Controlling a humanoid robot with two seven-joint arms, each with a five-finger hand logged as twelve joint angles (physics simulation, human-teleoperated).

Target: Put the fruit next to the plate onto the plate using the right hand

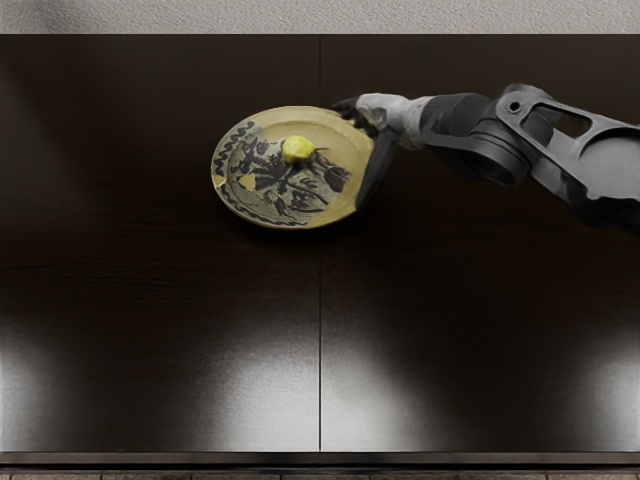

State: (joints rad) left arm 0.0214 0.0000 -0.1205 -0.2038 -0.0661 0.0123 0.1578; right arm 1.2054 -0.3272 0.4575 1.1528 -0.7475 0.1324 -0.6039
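**One fruit [298, 149] on the plate [225, 180], my right hand [372, 130] holding its rim**

The dark, glossy table [160, 330] filled nearly the whole view, with a pale strip of wall [200, 15] behind it. My right arm [560, 150] reached in over it from the right. The painted yellow plate was tipped up left of centre, and my right hand held its right rim between the fingers. The small yellow-green fruit sat on the plate, just above its middle, clear of my fingers. I judged it light, firm, smooth-skinned and liable to roll; a grip around its sides from above would suit it.
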